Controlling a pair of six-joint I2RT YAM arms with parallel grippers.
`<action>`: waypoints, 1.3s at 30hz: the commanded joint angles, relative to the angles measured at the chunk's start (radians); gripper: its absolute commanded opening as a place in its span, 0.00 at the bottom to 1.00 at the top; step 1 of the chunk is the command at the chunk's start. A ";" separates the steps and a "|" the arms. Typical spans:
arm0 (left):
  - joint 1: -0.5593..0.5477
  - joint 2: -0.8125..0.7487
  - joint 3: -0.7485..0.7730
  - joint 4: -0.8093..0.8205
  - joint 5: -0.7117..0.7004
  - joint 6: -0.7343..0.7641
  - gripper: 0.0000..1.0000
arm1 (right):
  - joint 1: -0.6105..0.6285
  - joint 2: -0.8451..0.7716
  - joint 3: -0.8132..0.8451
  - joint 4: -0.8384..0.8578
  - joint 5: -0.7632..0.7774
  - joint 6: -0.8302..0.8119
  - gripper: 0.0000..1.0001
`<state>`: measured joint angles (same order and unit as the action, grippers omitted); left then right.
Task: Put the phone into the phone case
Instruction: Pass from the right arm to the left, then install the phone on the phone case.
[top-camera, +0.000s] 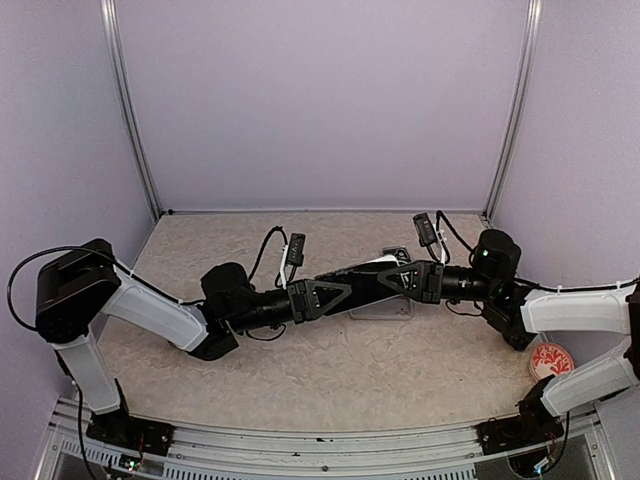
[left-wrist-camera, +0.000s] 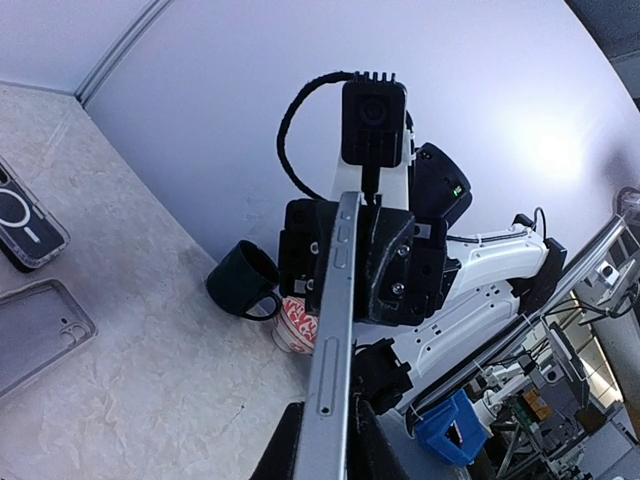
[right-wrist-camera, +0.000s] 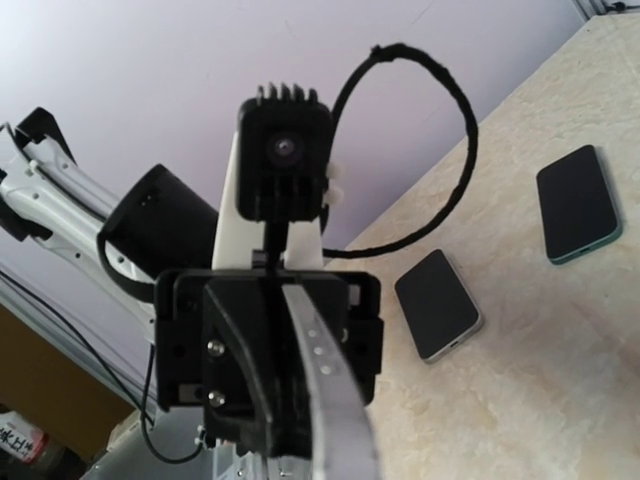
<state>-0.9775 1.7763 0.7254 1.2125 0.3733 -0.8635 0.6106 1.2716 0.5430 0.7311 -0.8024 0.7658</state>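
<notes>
My left gripper and right gripper each clamp an end of the phone, held edge-on above the table. The phone case lies flat below.

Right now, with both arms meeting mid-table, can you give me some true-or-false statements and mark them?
Both claws grip one phone. True: the left claw and the right claw hold its opposite ends.
The phone sits inside its case. False: the phone case lies empty on the table.
A dark mug is on the table. True.
No other phone is around. False: a silver-edged phone and a teal-edged phone lie flat there.
</notes>
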 joint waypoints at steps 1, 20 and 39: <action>-0.018 0.000 0.024 -0.023 -0.016 0.022 0.08 | -0.005 -0.006 0.008 0.005 0.040 -0.015 0.05; -0.011 -0.089 -0.027 -0.210 -0.107 0.112 0.00 | -0.034 -0.089 0.068 -0.355 0.125 -0.166 0.83; 0.057 -0.083 0.137 -0.590 -0.079 0.197 0.00 | -0.133 -0.032 0.094 -0.637 0.352 -0.209 0.82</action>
<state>-0.9436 1.7092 0.7952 0.6670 0.2699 -0.7124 0.4942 1.1973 0.5949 0.2153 -0.5652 0.5877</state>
